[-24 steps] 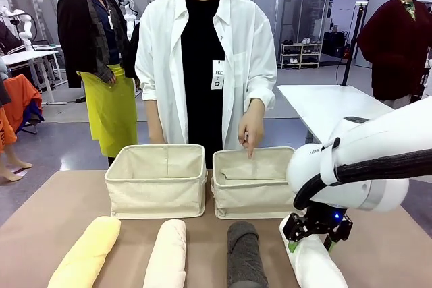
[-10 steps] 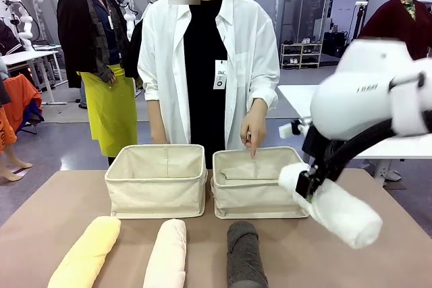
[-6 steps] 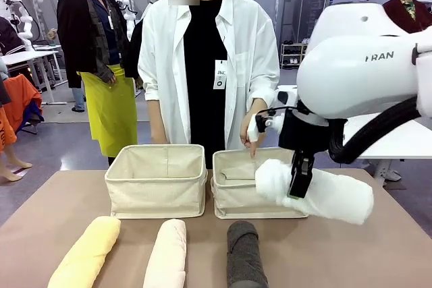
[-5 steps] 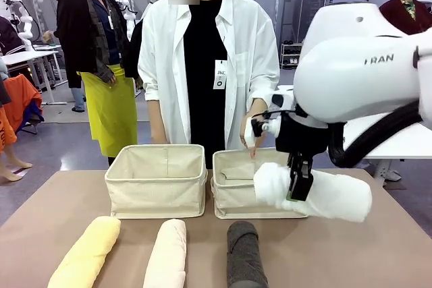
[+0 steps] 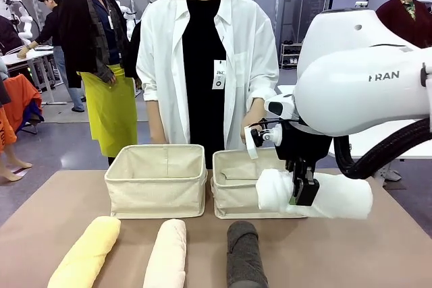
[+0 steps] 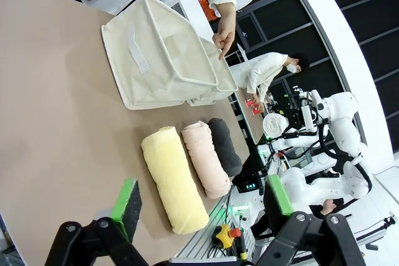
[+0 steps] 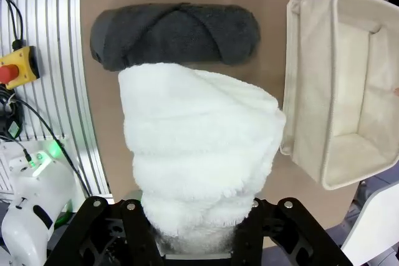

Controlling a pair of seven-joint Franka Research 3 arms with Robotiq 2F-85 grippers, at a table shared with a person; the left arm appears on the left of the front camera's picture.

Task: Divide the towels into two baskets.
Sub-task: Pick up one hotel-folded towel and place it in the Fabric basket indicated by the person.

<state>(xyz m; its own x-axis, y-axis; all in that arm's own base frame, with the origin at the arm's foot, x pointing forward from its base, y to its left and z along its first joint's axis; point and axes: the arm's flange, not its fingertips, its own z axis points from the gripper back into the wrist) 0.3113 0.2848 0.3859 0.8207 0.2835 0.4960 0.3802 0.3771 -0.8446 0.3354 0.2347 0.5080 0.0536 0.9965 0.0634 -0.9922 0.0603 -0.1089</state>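
Person's hand (image 5: pixel 256 111) at right basket (image 5: pixel 233 197)

White towel (image 5: pixel 337 195): plain white, fluffy, right of centre. Grey towel (image 5: pixel 243 254): dark charcoal, bottom centre. Cream towel (image 5: pixel 167 253): pale cream, faint pink cast in left wrist view. Yellow towel (image 5: pixel 86 251): soft pale yellow, bottom left. Left basket (image 5: pixel 156 190), right basket (image 5: pixel 236 197): plain beige canvas, no print. Table (image 5: pixel 40 214): flat tan-brown. Right gripper (image 5: pixel 302 190): black. Arm (image 5: pixel 351 85): glossy white, grey lettering. Left gripper (image 6: pixel 202 197): black, pads (image 6: pixel 128 199) bright green. Shirt (image 5: pixel 243 45): white, over black top (image 5: pixel 201 52). Button (image 7: pixel 7 73): red, on yellow box (image 7: pixel 20 59).
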